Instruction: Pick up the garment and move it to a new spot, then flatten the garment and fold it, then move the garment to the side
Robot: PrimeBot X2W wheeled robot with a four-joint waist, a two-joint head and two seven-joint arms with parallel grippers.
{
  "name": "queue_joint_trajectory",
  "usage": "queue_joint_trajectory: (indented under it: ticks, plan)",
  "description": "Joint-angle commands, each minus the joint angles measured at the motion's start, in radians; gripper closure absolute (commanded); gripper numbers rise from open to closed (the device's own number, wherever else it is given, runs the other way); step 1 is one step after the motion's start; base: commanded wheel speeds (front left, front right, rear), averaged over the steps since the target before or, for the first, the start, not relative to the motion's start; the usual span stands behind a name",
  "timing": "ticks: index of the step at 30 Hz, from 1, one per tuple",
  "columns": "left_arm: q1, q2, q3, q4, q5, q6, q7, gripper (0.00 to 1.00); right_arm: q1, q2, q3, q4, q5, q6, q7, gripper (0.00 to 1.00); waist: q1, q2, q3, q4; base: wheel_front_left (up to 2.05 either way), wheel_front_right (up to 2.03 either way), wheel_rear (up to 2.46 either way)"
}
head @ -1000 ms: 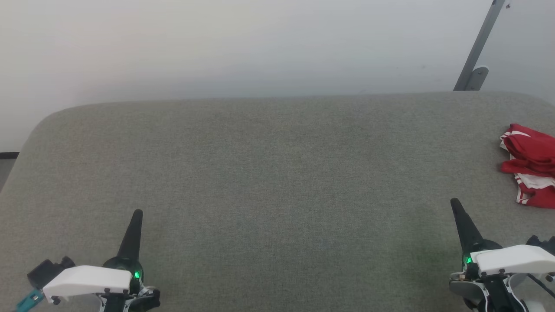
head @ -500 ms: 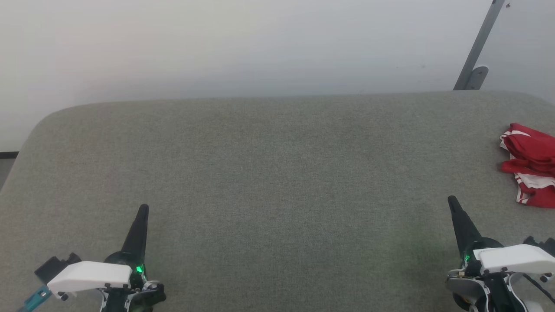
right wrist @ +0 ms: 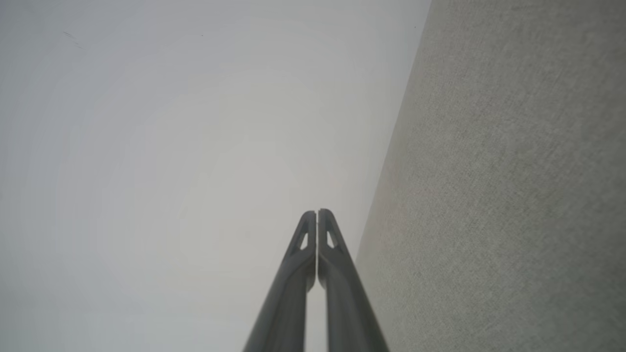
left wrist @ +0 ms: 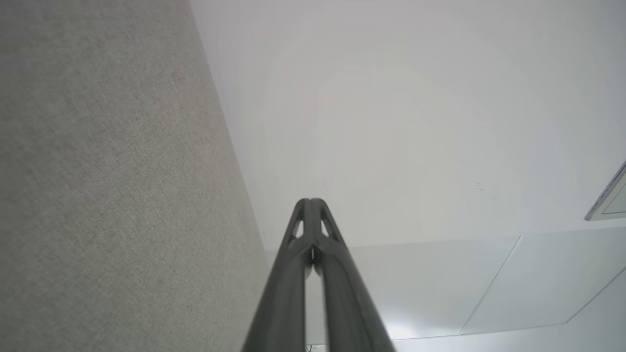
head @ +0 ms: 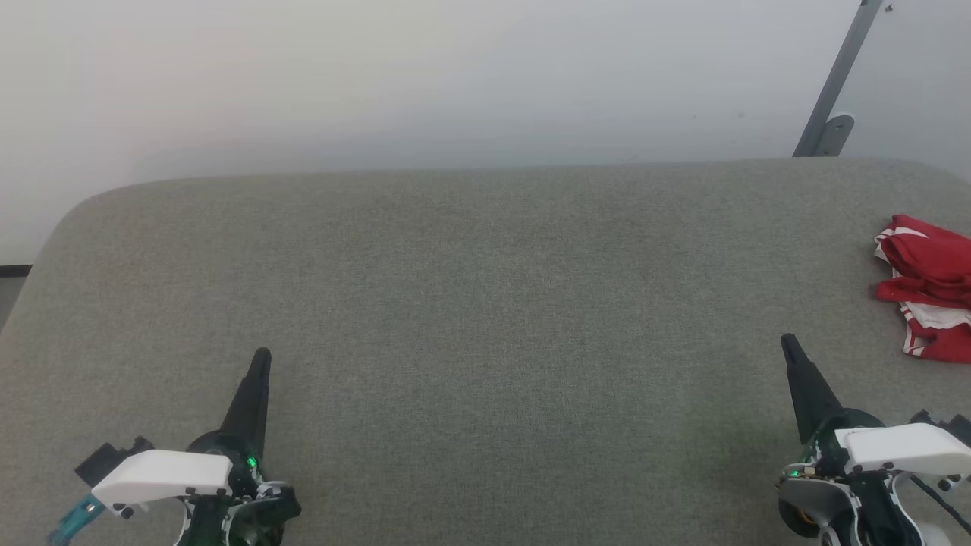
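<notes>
Nearest, at the lower left, the left gripper (head: 261, 359) sits above the near part of the grey fabric surface (head: 485, 303). Its two dark fingers are pressed together into a single point and hold nothing. At the lower right, the right gripper (head: 789, 343) is the same: fingers closed tip to tip and empty. Both wrist views show the fingers meeting with no gap. The wide middle of the surface between them is plain grey weave.

Farther out and to the right lies the garment (head: 927, 287) — a folded red bundle with white striped trim. It rests on the surface at its right side, cut off by the picture's edge and well apart from the right gripper.

Beyond the surface's rounded far edge stands a pale wall (head: 379, 76) — a slanted grey metal bar (head: 840, 76) leans against it at the far right.
</notes>
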Motion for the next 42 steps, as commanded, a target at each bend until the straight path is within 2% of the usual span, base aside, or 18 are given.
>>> queue_joint_trajectory:
  ticks: [1, 8, 42]
  plan:
    - [-0.02, -0.002, -0.001, 0.0, -0.017, -0.002, 0.008, 1.0, -0.007, 0.006, -0.004, -0.01, 0.019, 0.0, 0.007, 1.0, 0.0, -0.0001, 0.0, 0.0, 0.0, 0.0, 0.0]
    - [-0.024, -0.011, -0.001, 0.004, -0.051, -0.002, 0.019, 1.0, -0.009, 0.012, -0.006, -0.011, 0.06, 0.0, 0.015, 1.0, 0.0, -0.0001, 0.001, 0.0, 0.0, 0.0, 0.0]
    - [-0.024, -0.01, -0.002, 0.004, -0.049, -0.002, 0.018, 1.0, -0.008, 0.011, -0.005, -0.01, 0.055, 0.0, 0.014, 1.0, 0.0, -0.0001, 0.001, 0.0, 0.0, 0.0, 0.0]
